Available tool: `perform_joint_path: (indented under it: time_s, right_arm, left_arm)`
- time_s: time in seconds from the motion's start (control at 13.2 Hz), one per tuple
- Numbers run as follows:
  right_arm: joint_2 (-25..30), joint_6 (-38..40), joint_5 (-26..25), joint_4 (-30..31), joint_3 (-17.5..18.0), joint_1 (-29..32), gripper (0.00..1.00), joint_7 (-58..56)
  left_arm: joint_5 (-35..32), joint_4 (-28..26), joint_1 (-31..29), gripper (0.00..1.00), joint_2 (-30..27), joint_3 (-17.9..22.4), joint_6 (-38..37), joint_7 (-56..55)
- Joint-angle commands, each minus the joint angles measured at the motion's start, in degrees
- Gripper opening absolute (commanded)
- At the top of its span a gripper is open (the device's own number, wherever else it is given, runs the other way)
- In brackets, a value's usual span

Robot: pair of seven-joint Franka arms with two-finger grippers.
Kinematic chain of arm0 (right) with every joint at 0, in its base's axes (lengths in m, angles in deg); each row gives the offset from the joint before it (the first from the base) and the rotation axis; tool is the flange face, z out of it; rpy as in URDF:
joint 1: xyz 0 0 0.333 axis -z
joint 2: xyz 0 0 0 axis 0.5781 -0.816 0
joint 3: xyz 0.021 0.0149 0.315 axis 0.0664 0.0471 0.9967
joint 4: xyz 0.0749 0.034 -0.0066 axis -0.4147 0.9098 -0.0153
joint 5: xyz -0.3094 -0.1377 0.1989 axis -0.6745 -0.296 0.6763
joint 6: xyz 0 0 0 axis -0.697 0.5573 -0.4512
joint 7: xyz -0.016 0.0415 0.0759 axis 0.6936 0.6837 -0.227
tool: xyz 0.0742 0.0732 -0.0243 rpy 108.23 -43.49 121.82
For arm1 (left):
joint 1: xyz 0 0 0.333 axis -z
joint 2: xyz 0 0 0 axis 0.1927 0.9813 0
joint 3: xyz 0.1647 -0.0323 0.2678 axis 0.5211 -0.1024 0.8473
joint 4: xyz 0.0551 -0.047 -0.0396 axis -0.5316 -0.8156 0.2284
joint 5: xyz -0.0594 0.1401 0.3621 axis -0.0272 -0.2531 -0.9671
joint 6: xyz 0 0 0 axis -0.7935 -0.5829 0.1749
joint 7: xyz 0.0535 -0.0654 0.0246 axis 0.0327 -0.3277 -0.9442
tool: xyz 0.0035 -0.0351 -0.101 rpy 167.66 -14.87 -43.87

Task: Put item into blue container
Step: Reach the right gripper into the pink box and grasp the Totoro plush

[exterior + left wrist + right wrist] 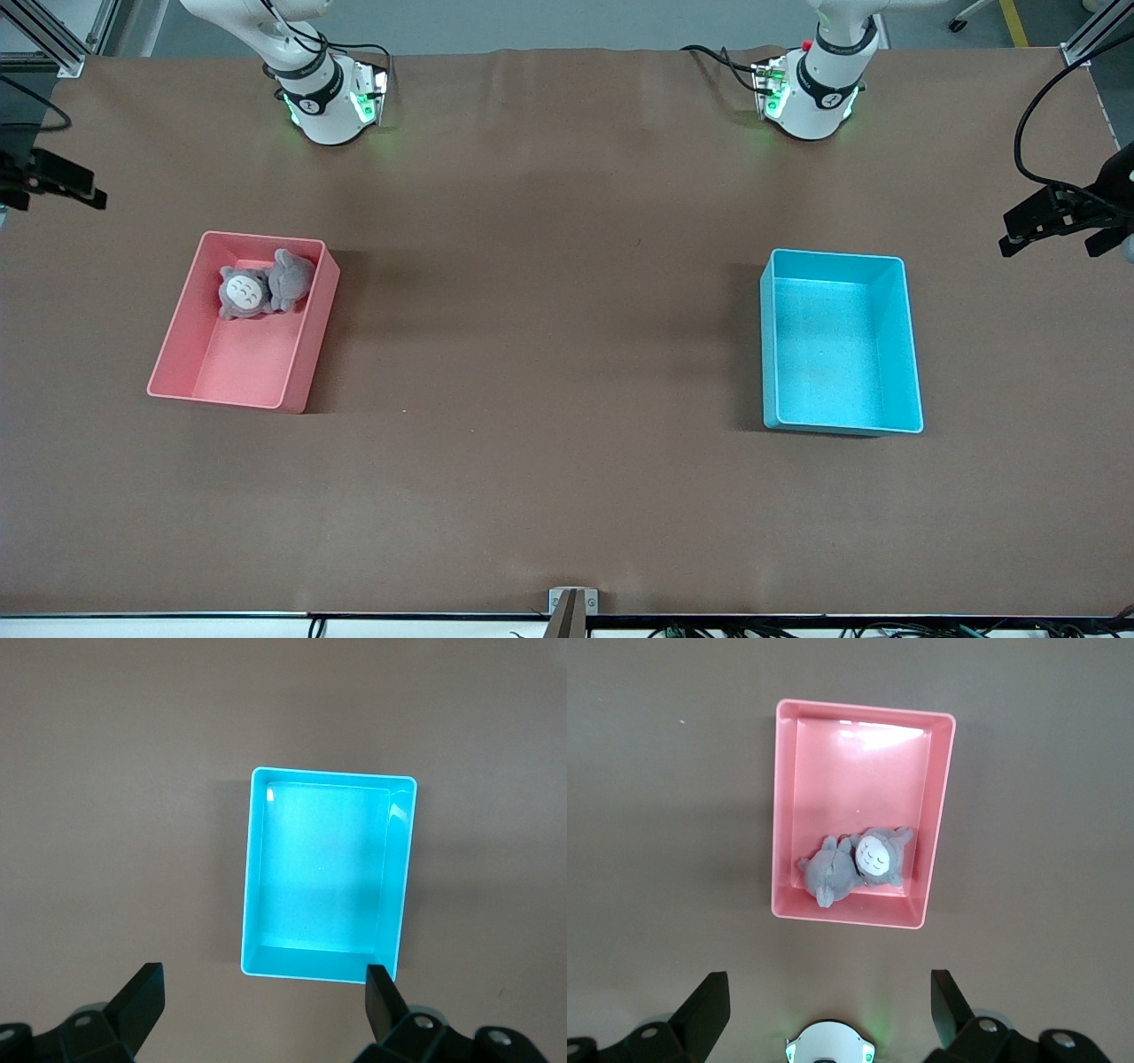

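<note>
The blue container (837,354) (323,877) stands empty toward the left arm's end of the table. Two grey plush toys, one face up (244,292) (879,857) and one turned away (291,276) (828,873), lie together in the pink bin (244,368) (859,771) toward the right arm's end. My left gripper (264,983) hangs high, open and empty, looking down on the blue container. My right gripper (830,983) is also high up, open and empty, over the table beside the pink bin. Both hands show in the front view.
The arm bases (323,97) (811,89) stand at the table's edge farthest from the front camera. Black grippers reach in at both ends. A small bracket (571,602) sits on the nearest edge. Bare brown tabletop lies between the bins.
</note>
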Motion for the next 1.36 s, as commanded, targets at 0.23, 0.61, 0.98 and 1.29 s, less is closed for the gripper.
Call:
perform_joint_path:
  time_s: [0.23,0.61,0.98,1.29]
  right_arm:
    - [-5.75,-0.88,-0.6,0.47,0.36,2.36,1.0,-0.57]
    - [-1.98,-10.6,-0.6,14.85,0.36,5.79,1.0,-0.56]
    - [1.63,-23.17,-0.69,29.1,0.27,6.15,1.0,0.14]
    - [2.34,-33.88,-0.69,39.91,0.18,8.07,1.0,0.84]
  left_arm:
    - [0.76,0.23,-0.03,1.0,-0.03,-0.02,0.46,0.33]
    - [0.85,0.23,-0.2,1.0,-0.03,-0.02,0.46,0.41]
    - [0.76,0.23,-0.03,1.0,-0.03,-0.02,0.55,0.41]
    - [0.85,0.23,-0.12,1.0,-0.03,-0.02,0.9,0.41]
